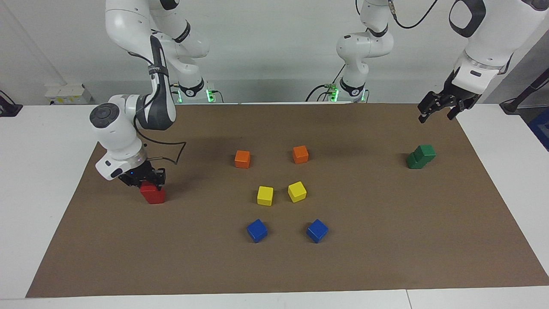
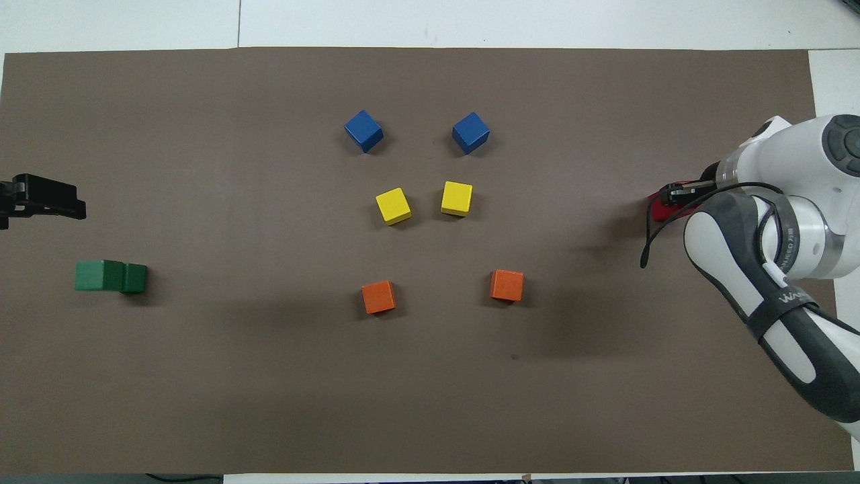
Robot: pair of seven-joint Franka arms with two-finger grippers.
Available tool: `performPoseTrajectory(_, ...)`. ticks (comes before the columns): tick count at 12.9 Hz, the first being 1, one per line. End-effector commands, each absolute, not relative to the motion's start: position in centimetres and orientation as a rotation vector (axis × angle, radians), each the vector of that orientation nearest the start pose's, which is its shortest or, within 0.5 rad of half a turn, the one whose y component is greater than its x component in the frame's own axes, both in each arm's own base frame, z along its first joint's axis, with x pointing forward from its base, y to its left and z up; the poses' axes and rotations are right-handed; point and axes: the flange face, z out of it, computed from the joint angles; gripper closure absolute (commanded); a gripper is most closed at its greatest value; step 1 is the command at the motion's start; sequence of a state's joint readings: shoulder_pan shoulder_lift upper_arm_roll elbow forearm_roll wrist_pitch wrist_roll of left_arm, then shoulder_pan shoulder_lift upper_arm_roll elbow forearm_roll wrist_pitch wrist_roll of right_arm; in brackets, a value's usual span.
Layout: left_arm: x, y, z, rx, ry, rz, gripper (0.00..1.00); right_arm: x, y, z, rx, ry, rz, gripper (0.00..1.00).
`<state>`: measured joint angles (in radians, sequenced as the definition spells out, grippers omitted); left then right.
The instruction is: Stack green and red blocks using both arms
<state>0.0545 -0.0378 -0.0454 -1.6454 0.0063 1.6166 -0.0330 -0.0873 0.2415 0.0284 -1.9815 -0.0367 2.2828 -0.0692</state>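
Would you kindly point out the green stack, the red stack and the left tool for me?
green stack (image 1: 425, 152): facing view, front face of the upper block.
red stack (image 1: 153, 196): facing view, front face of the lower block.
left tool (image 1: 438, 112): facing view, between its spread fingertips.

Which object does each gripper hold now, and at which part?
The right gripper is shut on the upper red block, gripping its top part. The left gripper holds nothing.
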Motion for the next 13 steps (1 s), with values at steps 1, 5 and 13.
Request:
performPoseTrajectory(1, 54.71, 0.52, 61.34, -3.096, -0.014, -0.007, 0.00, 59.50, -4.04, 35.60, -3.156, -0.033, -0.132, 1.00)
performPoseTrajectory(5, 54.68, 0.50, 61.44, -3.098, -0.012, -0.012, 0.00, 59.22, -4.57, 35.32, -3.156, -0.021, -0.132, 1.00)
performPoseTrajectory(13, 54.67, 0.53, 61.31, -3.110, -0.017, -0.026, 0.00, 59.02, -4.54, 35.08, -3.156, -0.019, -0.161, 1.00)
